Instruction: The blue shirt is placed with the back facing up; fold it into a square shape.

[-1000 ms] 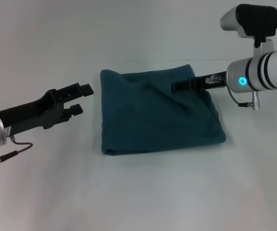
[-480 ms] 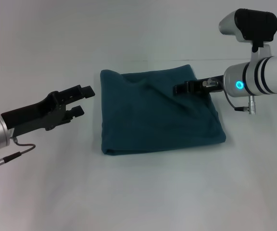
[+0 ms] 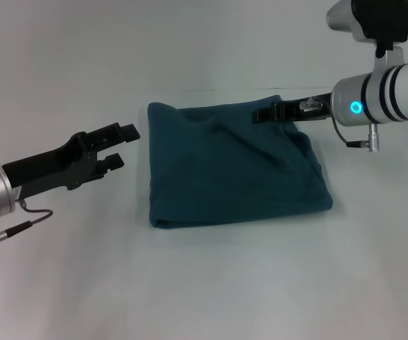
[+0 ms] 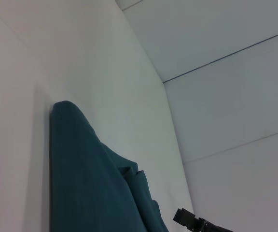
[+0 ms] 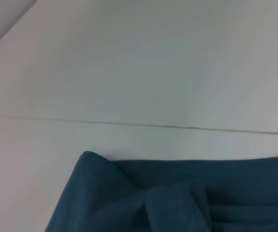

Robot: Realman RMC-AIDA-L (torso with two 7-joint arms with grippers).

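Note:
The blue shirt lies folded into a rough square on the white table, plain side up, with a few creases near its far right corner. My left gripper is open and empty, hovering just left of the shirt's left edge. My right gripper hangs above the shirt's far right part, clear of the cloth and holding nothing. The shirt also shows in the left wrist view and in the right wrist view. The right gripper shows far off in the left wrist view.
A thin seam runs across the table just behind the shirt's far edge. White table surface lies all around the shirt.
My right gripper has lifted up and back from the shirt's far right part. The left gripper and the shirt have stayed put.

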